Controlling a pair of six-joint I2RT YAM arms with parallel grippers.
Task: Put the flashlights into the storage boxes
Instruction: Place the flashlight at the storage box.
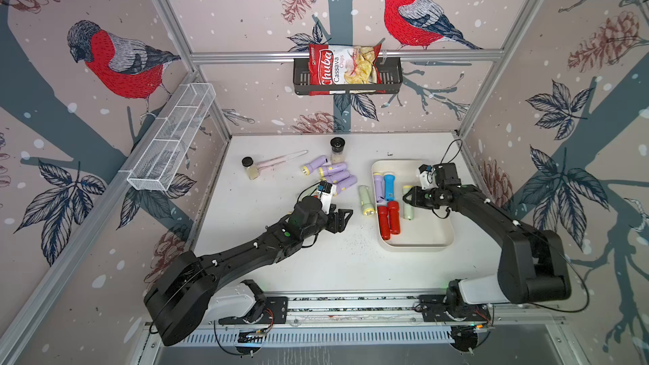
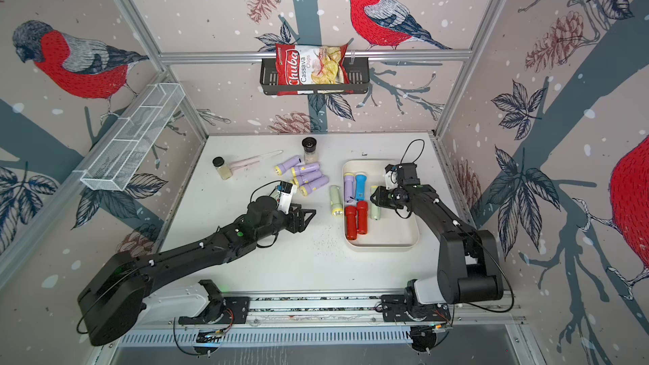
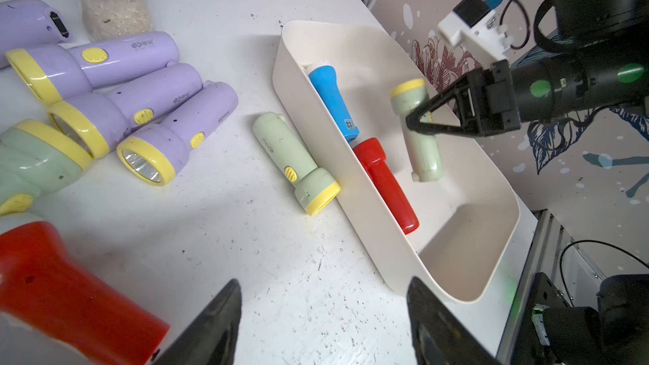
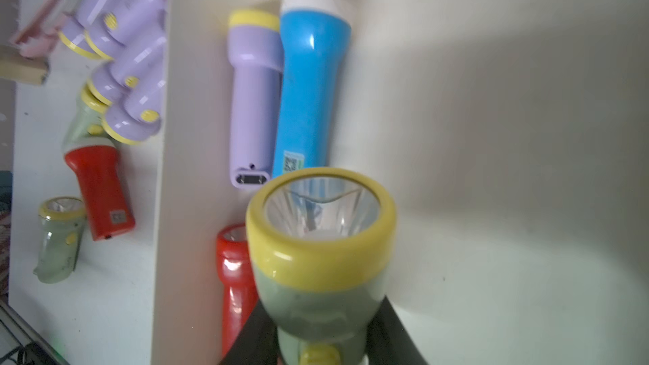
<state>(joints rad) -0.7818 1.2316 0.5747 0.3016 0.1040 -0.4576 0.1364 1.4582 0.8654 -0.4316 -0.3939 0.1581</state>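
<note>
My right fingers (image 3: 439,129) clamped on pale green flashlight (image 3: 421,156) barrel over tray (image 3: 379,240); light, slick plastic, I reckon. Left fingers (image 3: 217,324) apart, empty.

Cream tray (image 1: 432,233), blue flashlight (image 1: 389,187) — green flashlight (image 1: 407,208)

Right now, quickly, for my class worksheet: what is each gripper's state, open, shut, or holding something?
Left gripper: open, holding nothing.
Right gripper: shut on a pale green flashlight, over the tray.

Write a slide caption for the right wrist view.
Right claw holds a pale green flashlight over the cream tray, beside a lilac flashlight and a blue flashlight inside.
</note>
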